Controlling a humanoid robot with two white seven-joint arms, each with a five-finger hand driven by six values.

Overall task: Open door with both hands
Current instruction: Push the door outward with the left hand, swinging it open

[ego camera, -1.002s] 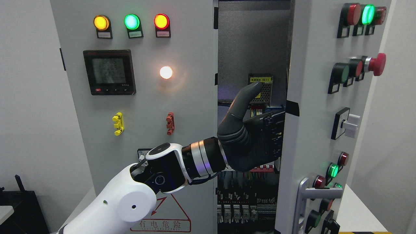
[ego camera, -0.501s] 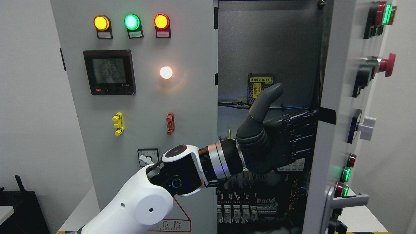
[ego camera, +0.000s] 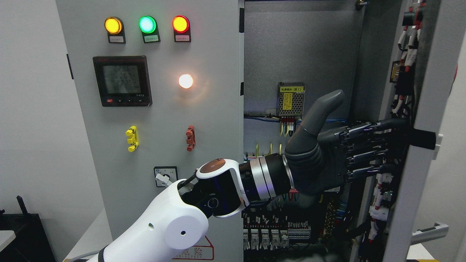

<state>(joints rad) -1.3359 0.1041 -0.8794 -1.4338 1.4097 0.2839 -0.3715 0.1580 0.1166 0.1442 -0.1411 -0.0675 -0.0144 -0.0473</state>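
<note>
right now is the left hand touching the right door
Touching. The head view shows the left hand reaching across the open cabinet, its fingers stretched flat against the inner face of the right door, no gap visible.

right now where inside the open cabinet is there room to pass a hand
Free: the bare grey back panel above the small perforated metal power supply. Crowded: the left hand fills mid-height against the open grey door, and the wired terminal rows pack the bottom.
</note>
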